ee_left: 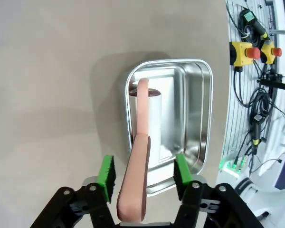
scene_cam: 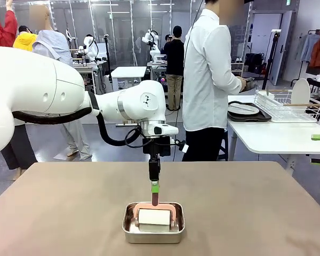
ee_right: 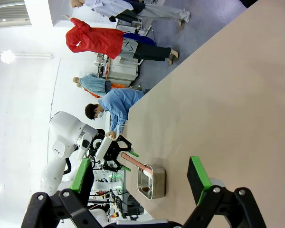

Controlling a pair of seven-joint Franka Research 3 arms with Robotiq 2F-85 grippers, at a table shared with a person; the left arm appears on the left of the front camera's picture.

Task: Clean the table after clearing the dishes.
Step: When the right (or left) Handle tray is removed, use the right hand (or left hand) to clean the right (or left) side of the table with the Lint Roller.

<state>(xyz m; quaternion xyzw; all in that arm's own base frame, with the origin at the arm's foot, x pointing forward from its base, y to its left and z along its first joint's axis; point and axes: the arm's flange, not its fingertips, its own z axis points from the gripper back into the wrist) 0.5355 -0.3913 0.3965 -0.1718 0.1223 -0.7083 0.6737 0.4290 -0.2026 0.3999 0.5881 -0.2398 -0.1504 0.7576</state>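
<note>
Left claw [ee_left: 143,170]: I'm seeing its pads [ee_left: 107,173] standing apart beside the roller [scene_cam: 154,217] handle [ee_left: 135,190], seemingly not yet pinching.
Right claw [ee_right: 140,173]: hanging open, empty.
Bench [scene_cam: 58,213]: lying bare around the roller's tray [scene_cam: 129,232].
Risk: I'm fearing an off-centre pinch twisting the handle, dragging the tray.

Matte taupe table [scene_cam: 58,213] spans the view; dishes [scene_cam: 244,109] sit beyond it.
</note>
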